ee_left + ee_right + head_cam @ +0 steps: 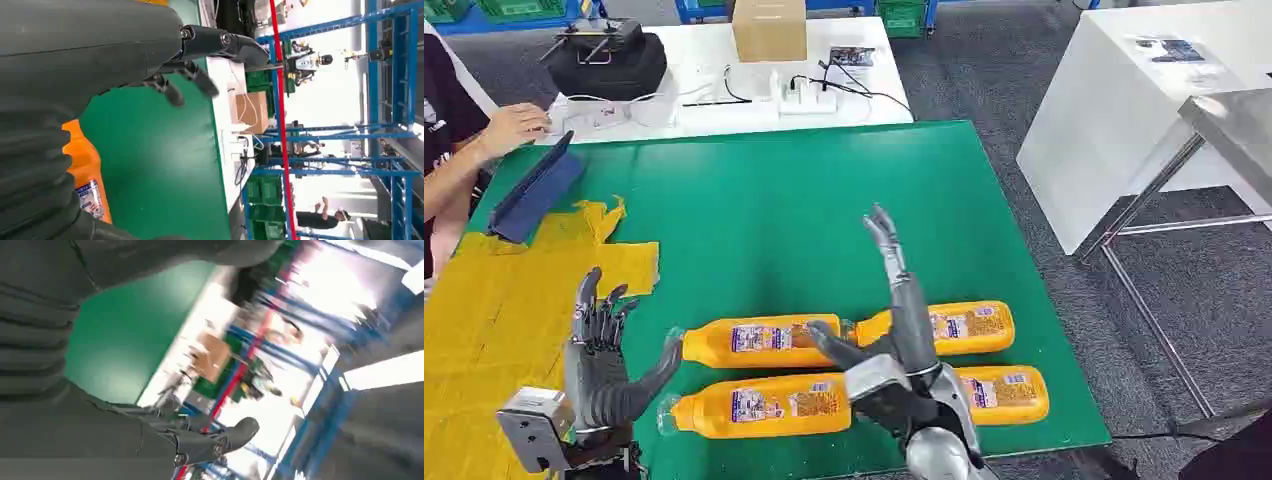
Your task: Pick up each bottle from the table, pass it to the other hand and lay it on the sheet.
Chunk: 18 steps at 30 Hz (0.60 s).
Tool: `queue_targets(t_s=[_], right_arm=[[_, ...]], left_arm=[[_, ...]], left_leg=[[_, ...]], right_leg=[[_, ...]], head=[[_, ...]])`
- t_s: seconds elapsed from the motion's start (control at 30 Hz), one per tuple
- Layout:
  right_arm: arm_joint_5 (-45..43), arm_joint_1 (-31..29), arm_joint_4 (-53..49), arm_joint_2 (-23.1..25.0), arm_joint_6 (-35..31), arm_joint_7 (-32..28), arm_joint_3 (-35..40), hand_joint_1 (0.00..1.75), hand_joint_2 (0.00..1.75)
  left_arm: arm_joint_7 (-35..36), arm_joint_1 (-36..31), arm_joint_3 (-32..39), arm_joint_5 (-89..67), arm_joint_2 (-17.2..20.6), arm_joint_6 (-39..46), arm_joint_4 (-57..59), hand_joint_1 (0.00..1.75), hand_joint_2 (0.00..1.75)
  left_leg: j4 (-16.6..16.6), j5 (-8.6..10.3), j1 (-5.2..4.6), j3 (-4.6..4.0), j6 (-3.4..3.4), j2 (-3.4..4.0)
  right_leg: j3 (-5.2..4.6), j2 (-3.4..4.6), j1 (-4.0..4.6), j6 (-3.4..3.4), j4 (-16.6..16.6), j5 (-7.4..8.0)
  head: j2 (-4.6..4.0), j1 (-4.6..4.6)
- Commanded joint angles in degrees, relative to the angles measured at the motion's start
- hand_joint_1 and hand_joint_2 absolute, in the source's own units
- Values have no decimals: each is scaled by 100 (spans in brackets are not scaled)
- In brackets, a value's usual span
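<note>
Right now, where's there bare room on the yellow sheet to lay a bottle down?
The yellow sheet is bare between the blue tablet and the left hand. It's crowded on the green mat near the robot, where four orange bottles lie around the right hand.

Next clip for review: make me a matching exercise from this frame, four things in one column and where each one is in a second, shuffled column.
Things
1. yellow sheet
2. cardboard box
3. blue folder
4. right hand

Places
A. on the white table behind the green mat
B. raised above the orange bottles
C. on the left part of the green mat, with no bottle on it
D. at the far left of the mat, near a person's hand

Pairs: 1-C, 2-A, 3-D, 4-B
</note>
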Motion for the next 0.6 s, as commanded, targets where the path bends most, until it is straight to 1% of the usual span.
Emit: queue_targets(t_s=[0.03, 0.07, 0.1, 0.13, 0.17, 0.2, 0.27, 0.33, 0.37, 0.43, 0.5, 0.6], right_arm=[[1493, -2663, 3848, -322, 1107, 735, 2182, 0, 175], [1511, -2795, 4103, -264, 1125, 708, 2289, 0, 0], [1552, -2975, 4504, -147, 1223, 698, 2428, 0, 0], [1601, -3086, 4769, -72, 1257, 697, 2530, 0, 0], [1627, -3141, 4981, -1, 1193, 704, 2585, 0, 0], [1646, -3236, 5294, 93, 1290, 703, 2690, 0, 0], [1670, -3293, 5563, 172, 1263, 735, 2773, 0, 0], [1711, -3361, 6090, 343, 1180, 845, 2857, 0, 0], [1714, -3350, 6116, 344, 1148, 838, 2863, 0, 0], [1714, -3350, 6116, 344, 1148, 838, 2863, 0, 0], [1714, -3350, 6116, 344, 1148, 838, 2863, 0, 0], [1660, -3361, 6216, 375, 1177, 856, 2827, 0, 0]], left_arm=[[154, -647, 154, -49, -44, -404, 483, 0, 175], [151, -693, 117, -35, -36, -420, 524, 0, 175], [158, -792, 30, -8, -23, -467, 627, 0, 175], [163, -848, -19, 14, -13, -479, 692, 0, 175], [163, -906, -76, 26, -17, -480, 755, 0, 175], [163, -970, -135, 68, -5, -489, 837, 0, 175], [165, -1014, -185, 101, 6, -472, 894, 0, 175], [179, -1098, -274, 173, 28, -439, 1013, 0, 175], [179, -1114, -285, 179, 25, -437, 1038, 0, 175], [179, -1114, -285, 179, 25, -437, 1038, 0, 175], [179, -1114, -285, 179, 25, -437, 1038, 0, 175], [179, -1121, -308, 209, 42, -434, 1049, 0, 175]], left_leg=[[-4, 3, 8, 21, -4, 47], [-4, 10, 14, 25, -6, 59], [-6, 23, 9, 17, -3, 36], [-1, 24, 16, 20, -7, 18], [-3, 32, 18, 15, -8, 22], [-7, 36, 14, 10, -4, 5], [-4, 36, 19, 15, -3, 14], [-5, 37, 14, 11, 2, 5], [-4, 37, 17, 11, 2, 9], [-3, 39, 16, 4, 4, 3], [2, 46, 11, -13, 7, -3], [7, 43, 16, -16, 5, 5]], right_leg=[[6, 39, 12, -19, -9, 19], [6, 45, 20, -25, -12, 30], [-1, 23, 16, -17, -9, 28], [-33, 8, 18, -15, -3, 19], [-48, 12, 21, -21, -4, 27], [-51, 3, 16, -15, -7, 24], [-43, 9, 22, -18, -9, 25], [-40, 2, 16, -16, -7, 28], [-35, 2, 21, -24, -10, 33], [2, -4, 20, -12, -11, 36], [-12, -6, 14, -4, -1, 38], [-15, -2, 20, -12, 0, 38]], head=[[0, 0], [0, -2], [0, 0], [0, 0], [0, 0], [0, 0], [0, 2], [0, 0], [0, 0], [0, 0], [0, 0], [0, 0]])
